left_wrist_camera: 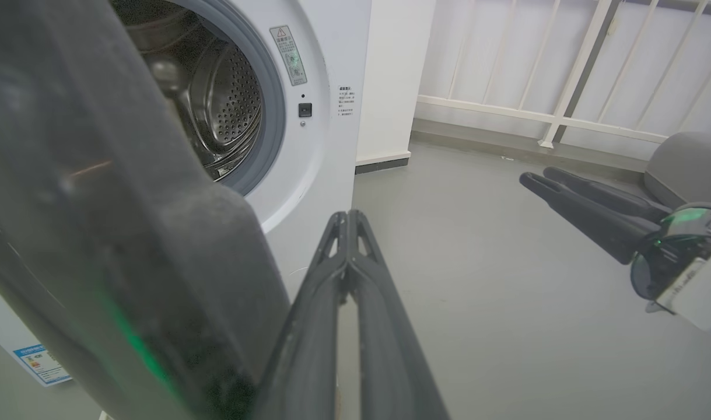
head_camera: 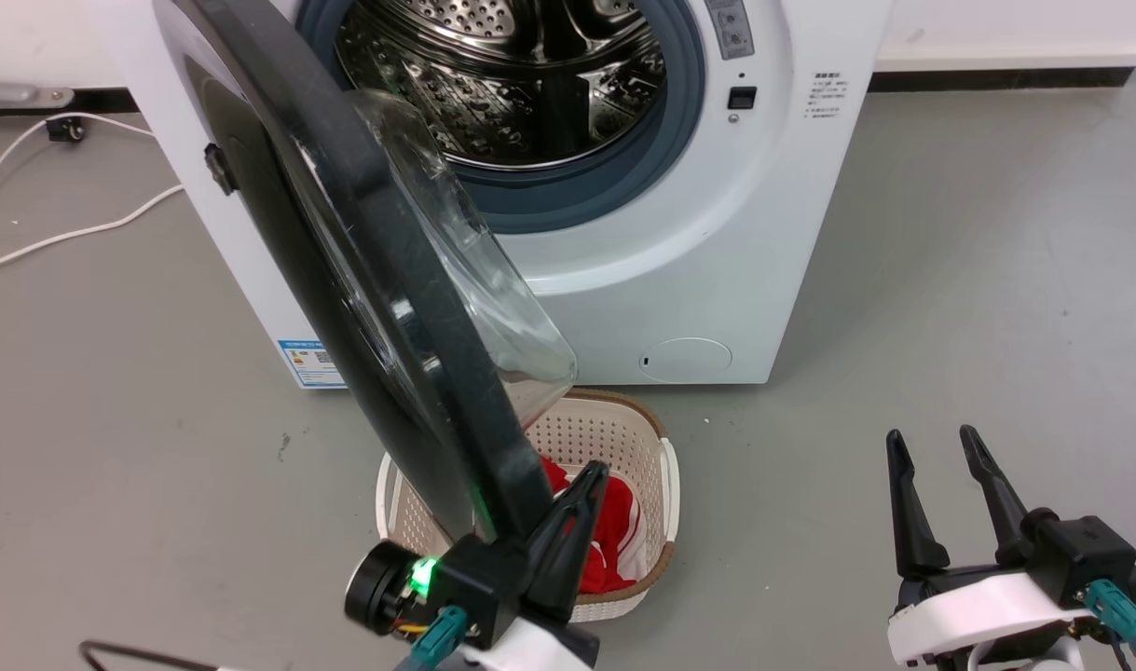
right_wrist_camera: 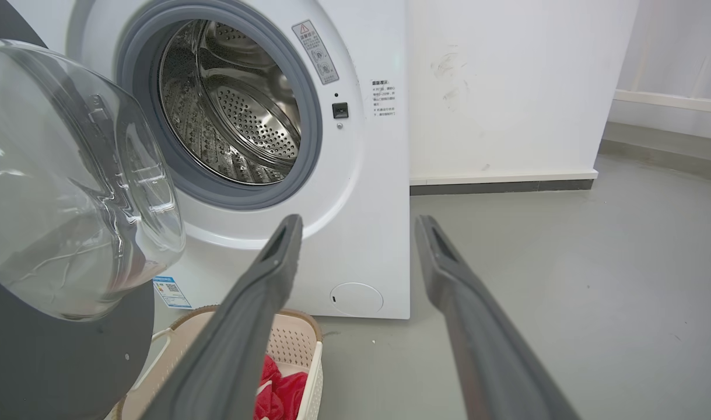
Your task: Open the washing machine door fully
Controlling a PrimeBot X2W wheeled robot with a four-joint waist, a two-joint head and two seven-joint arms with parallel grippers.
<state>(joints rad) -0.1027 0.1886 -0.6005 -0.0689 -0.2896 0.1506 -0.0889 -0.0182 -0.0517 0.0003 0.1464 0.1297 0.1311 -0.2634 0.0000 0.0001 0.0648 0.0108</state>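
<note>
Head view: the large round glossy black washing machine door (head_camera: 381, 308), clear glass bowl at its centre, slants from upper left to lower centre. It stands roughly half open from the white box-shaped washing machine (head_camera: 791, 233). At lower centre the left gripper (head_camera: 594, 477) has its fingers pressed together on nothing. They lie against the door's bottom rim, above a cream perforated laundry basket (head_camera: 614, 433). At lower right the right gripper (head_camera: 931, 436) is spread wide and empty.

Left wrist view: the joined fingers run beside the blurred door at left, not clamping it.

Right wrist view: the door stands at left, with the steel drum exposed.

With side contact only, the fingers could slide off the rim and let the door drift back. The arm could also clip the basket.
</note>
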